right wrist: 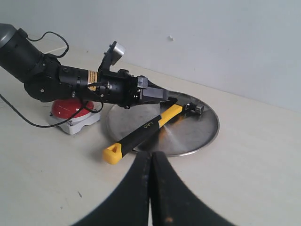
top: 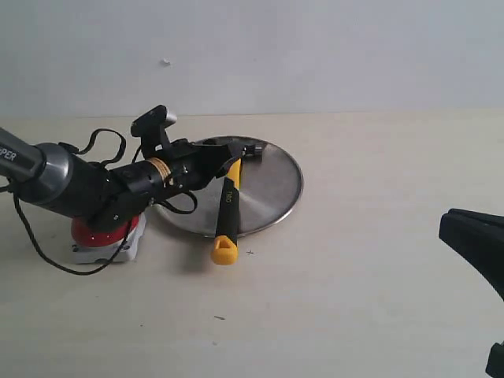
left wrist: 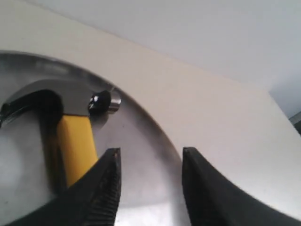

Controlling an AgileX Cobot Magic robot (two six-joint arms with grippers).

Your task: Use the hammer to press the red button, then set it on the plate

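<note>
The hammer (top: 227,213) lies with its dark head on the plate (top: 276,189), and its black handle and yellow looped end stick out over the front rim onto the table. My left gripper (top: 230,160) hovers over the plate beside the hammer's yellow neck (left wrist: 77,141), open, with only bare plate (left wrist: 141,179) between its fingers. The red button (top: 98,234) on its grey base sits left of the plate, partly hidden under my left arm. My right gripper (right wrist: 151,154) is shut and empty, low at the right, apart from the hammer (right wrist: 146,126).
Black cables (top: 47,252) loop from the left arm over the table near the button. A pale wall (top: 315,47) stands behind the table. The right arm's dark body (top: 476,240) shows at the right edge.
</note>
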